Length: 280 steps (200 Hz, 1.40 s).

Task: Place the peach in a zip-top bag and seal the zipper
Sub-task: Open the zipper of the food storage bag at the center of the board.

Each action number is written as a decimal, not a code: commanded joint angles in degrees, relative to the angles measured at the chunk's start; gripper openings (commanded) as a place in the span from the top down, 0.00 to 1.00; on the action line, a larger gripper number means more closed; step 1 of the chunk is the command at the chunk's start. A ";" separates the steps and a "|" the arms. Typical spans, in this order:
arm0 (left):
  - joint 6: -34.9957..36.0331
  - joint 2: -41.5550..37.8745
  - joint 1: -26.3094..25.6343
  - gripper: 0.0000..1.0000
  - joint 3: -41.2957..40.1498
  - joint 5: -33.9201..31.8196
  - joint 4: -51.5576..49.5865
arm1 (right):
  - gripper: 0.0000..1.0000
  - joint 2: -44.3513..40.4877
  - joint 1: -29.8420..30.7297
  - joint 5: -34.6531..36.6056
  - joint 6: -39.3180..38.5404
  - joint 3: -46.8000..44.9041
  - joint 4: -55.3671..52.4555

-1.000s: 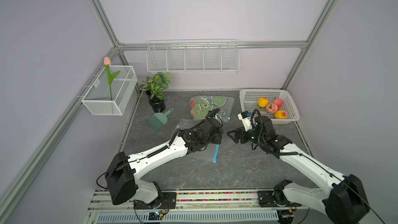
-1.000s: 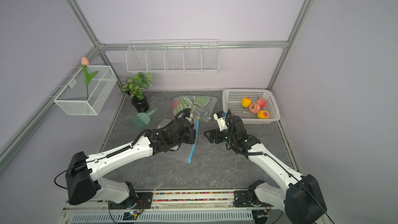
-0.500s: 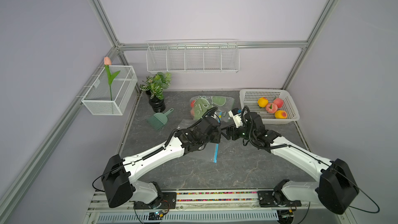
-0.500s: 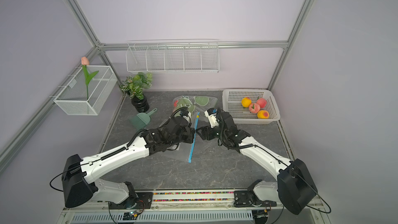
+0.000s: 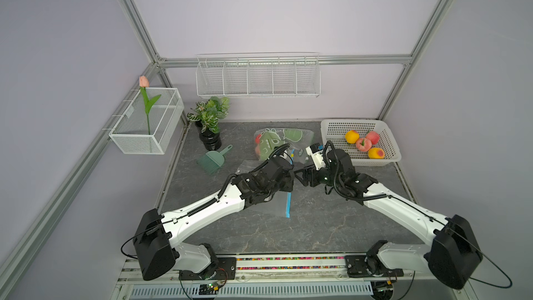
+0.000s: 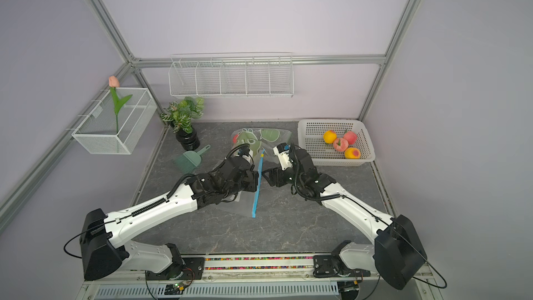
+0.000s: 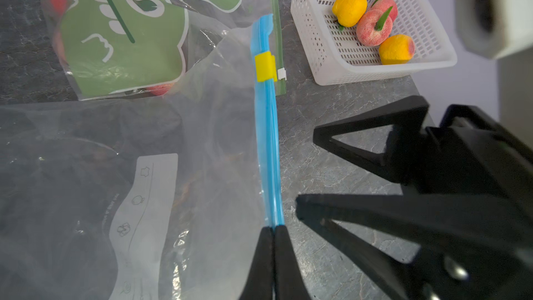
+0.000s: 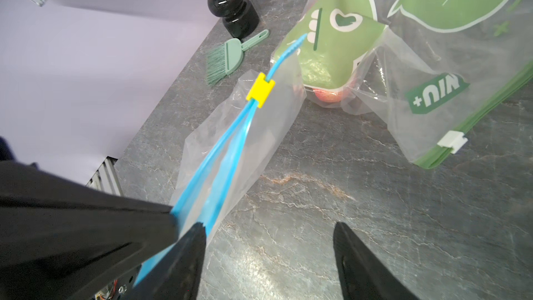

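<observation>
In both top views my left gripper (image 5: 290,179) is pressed together on the blue zipper (image 5: 288,204) of the clear bag (image 5: 269,207), which lies in the middle of the table (image 5: 317,226). My right gripper (image 5: 298,172) has come in during the last second. Before, it was well apart from the bag; now it stands just beside the zipper, facing my left one. The peach (image 6: 340,144) is not in the bag. It lies in the basket (image 6: 331,122), well apart from both grippers.

In the left wrist view my fingers (image 7: 259,255) pinch the zipper edge. The strip runs away from them to the yellow slider (image 7: 265,67) near its far end. The right gripper (image 7: 305,171) is spread, and its two jaws point at the strip from the side and hold nothing. Behind the bag lies a printed bag (image 7: 124,38).

In the right wrist view the two lips of the zipper (image 8: 225,154) stand a little apart between the slider (image 8: 261,89) and my left gripper (image 8: 173,215), so the mouth is partly open. One finger (image 8: 187,261) of my right gripper is just beside the strip; I cannot tell if it touches. The jaws have narrowed a little but remain spread.

I judge that this approach prepares taking the free lip and pulling the mouth wide. The peach and the sealing are not yet done.
</observation>
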 commanded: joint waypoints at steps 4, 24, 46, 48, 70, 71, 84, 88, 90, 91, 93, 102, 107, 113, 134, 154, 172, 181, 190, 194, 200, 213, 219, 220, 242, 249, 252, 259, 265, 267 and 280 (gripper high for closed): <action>-0.77 0.23 0.12 1.00 0.00 -1.52 -0.91 | 0.28 -1.30 0.35 -2.20 0.84 0.53 0.62; -0.61 -0.35 0.17 1.00 -0.41 0.59 0.83 | 0.33 -0.35 0.37 -2.54 1.96 0.59 1.73; -0.25 -1.41 0.14 1.00 -1.17 2.04 2.64 | 0.43 0.95 0.30 -3.59 3.23 0.68 3.42; -0.31 -1.49 0.12 1.00 -1.21 2.09 2.70 | 0.44 1.06 0.29 -3.75 3.36 0.69 3.63; -0.08 -2.10 0.10 1.00 -1.58 2.16 3.01 | 0.52 2.07 0.32 -5.41 4.27 0.91 5.02; -0.07 -2.09 0.14 1.00 -1.58 2.21 3.00 | 0.52 2.11 0.30 -5.49 4.25 0.93 5.08; -0.08 -2.12 0.16 1.00 -1.76 2.10 2.99 | 0.53 2.35 0.30 -5.85 4.49 1.02 5.35; -0.07 -2.12 0.17 1.00 -1.76 2.08 2.94 | 0.53 2.42 0.31 -5.87 4.49 1.04 5.33; -0.04 -2.11 0.12 1.00 -1.76 2.08 2.97 | 0.53 2.44 0.32 -5.84 4.54 0.99 5.38; -0.05 -2.10 0.15 1.00 -1.76 2.07 2.98 | 0.53 2.43 0.30 -5.83 4.56 1.02 5.43; -0.11 -2.11 0.16 1.00 -1.76 2.18 2.98 | 0.53 2.48 0.33 -5.89 4.51 1.03 5.47; -0.16 -2.08 0.17 1.00 -1.76 2.38 3.02 | 0.55 2.57 0.33 -5.83 4.51 1.02 5.49; -0.15 -2.07 0.12 1.00 -1.73 2.54 3.14 | 0.56 2.59 0.35 -5.70 4.51 1.04 5.49; -0.16 -2.19 0.17 1.00 -1.79 2.86 3.37 | 0.57 2.72 0.32 -5.67 4.58 0.95 5.49; -0.07 -2.33 0.13 1.00 -1.84 3.79 4.23 | 0.63 3.66 0.34 -5.84 4.58 1.13 5.23; 0.24 -2.46 0.15 1.00 -1.93 5.15 5.21 | 0.67 4.63 0.49 -6.65 4.67 1.09 5.30; 0.09 -2.54 0.17 1.00 -1.93 5.12 5.33 | 0.69 5.23 0.67 -7.27 4.67 2.38 5.07; 0.18 -2.64 0.15 1.00 -2.01 4.81 5.36 | 0.69 5.33 0.75 -7.60 4.65 2.95 5.13; 0.27 -2.71 0.12 1.00 -2.01 4.42 5.26 | 0.70 5.45 0.85 -8.29 4.54 3.14 5.35; 0.24 -2.76 0.11 1.00 -2.02 4.12 5.14 | 0.71 5.55 0.83 -8.60 4.54 3.23 5.37; 0.29 -2.64 0.17 1.00 -1.93 3.62 4.81 | 0.71 5.59 0.93 -9.00 4.50 3.40 5.40; 0.25 -2.43 0.19 1.00 -1.84 1.88 3.77 | 0.75 5.60 1.04 -9.72 4.46 3.59 5.57; 0.26 -2.31 0.17 1.00 -1.69 1.05 3.16 | 0.77 5.54 0.99 -9.87 4.41 3.59 5.73; 0.28 -2.33 0.13 1.00 -1.68 0.90 3.03 | 0.77 5.51 1.03 -9.92 4.41 3.59 5.74; 0.55 -2.25 0.18 1.00 -1.25 -0.75 1.47 | 0.85 5.35 1.01 -9.40 4.15 3.50 5.25; 0.51 -2.45 0.17 1.00 -1.15 -1.35 1.09 | 0.86 5.38 1.06 -8.62 3.93 3.65 4.45; 0.47 -2.44 0.18 1.00 -1.14 -1.65 0.89 | 0.87 5.33 1.01 -8.10 3.82 3.73 3.95; 0.49 -2.66 0.14 1.00 -0.90 -2.49 0.35 | 0.88 5.40 1.06 -6.89 3.32 3.97 2.56; 0.55 -2.77 0.17 1.00 -0.64 -3.23 -0.27 | 0.89 5.39 1.06 -5.75 2.74 4.20 1.30; 0.55 -2.82 0.15 1.00 -0.58 -3.45 -0.51 | 0.89 5.42 1.05 -5.26 2.56 4.27 0.75; 0.93 -3.04 0.15 1.00 0.04 -4.80 -1.78 | 0.90 5.40 1.12 -2.27 0.98 5.01 -2.66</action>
